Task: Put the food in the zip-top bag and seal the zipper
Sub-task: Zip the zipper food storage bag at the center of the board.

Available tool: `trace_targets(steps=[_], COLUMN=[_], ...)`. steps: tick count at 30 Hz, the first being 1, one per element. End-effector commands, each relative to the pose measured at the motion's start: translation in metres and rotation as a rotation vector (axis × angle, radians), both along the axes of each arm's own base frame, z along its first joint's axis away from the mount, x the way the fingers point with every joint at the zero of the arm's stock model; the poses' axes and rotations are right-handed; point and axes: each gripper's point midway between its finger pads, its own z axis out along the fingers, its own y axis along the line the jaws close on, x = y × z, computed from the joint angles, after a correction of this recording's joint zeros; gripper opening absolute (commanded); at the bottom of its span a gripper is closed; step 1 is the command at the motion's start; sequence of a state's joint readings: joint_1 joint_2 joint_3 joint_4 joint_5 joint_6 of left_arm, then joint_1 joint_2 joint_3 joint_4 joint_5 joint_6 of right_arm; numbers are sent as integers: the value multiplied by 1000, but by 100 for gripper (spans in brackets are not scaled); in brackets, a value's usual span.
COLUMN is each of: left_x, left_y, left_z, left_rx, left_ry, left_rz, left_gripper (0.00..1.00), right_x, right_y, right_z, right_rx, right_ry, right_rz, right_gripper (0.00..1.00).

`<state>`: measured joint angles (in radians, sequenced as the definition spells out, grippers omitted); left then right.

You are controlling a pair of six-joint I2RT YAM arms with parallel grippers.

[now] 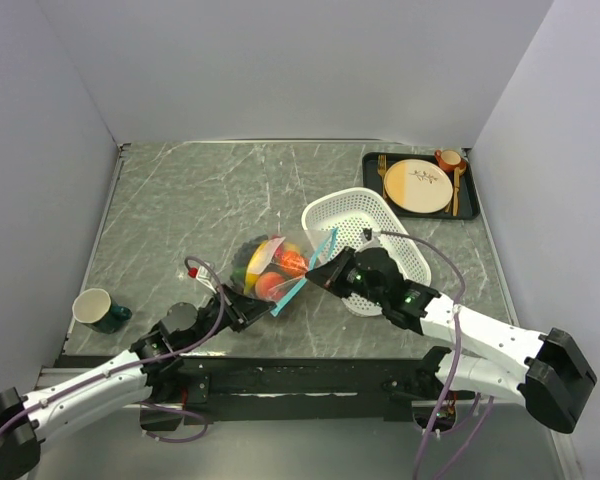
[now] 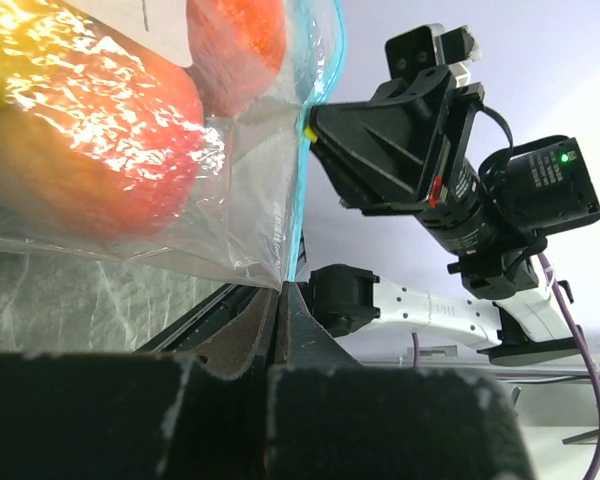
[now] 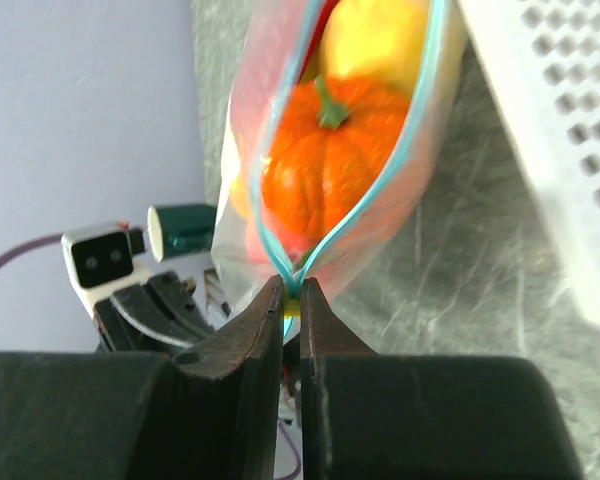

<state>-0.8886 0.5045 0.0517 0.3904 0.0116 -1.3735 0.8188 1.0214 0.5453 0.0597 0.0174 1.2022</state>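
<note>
Bag [image 1: 268, 262] pinched in two places, mouth gaping

Your right gripper [image 3: 291, 292] is clamped on the zipper [image 3: 262, 235] where its two strips meet, and above that they part. Your left gripper [image 2: 280, 292] is clamped on the bag's corner. Food [image 3: 325, 165] sits inside, over the tabletop [image 1: 180, 210], beside the basket [image 1: 380, 212]

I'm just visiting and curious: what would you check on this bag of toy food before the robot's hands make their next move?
1. Toy food inside the clear plastic zip-top bag: ok; orange pumpkin and yellow lemon show inside.
2. Right hand pinching the teal zipper strip partway along: ok.
3. Left hand clamped on the bag's corner: ok.
4. Zipper sealed: not ok; mouth gapes.
5. Track clear of food: cannot tell.
</note>
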Motion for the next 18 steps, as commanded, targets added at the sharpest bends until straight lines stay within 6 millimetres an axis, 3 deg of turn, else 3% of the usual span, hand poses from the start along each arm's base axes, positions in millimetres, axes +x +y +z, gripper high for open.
trace_targets(steps=[1,7,8,9,18], left_x=[-7,-8,-6,-5,-5], left_y=[6,8,6,6,9], left_z=[-36,-43,-29,-28,-28], left_rx=[75,103,86,89,146], left_ry=[45,56,38,34,34], left_rz=[-11,-7,-7,-3,-1], left_gripper=[1,1,1,1,1], right_x=[39,55,56,60,79], right_y=[-30,-45,-45,-48,-61], right_z=[27,27,30,29,30], right_rx=[-45,-87,-89,-102,-174], right_ry=[-114,-130,-137,-142,-158], right_rz=[-149,-176,-168,-175,-186], right_gripper=[0,0,0,0,0])
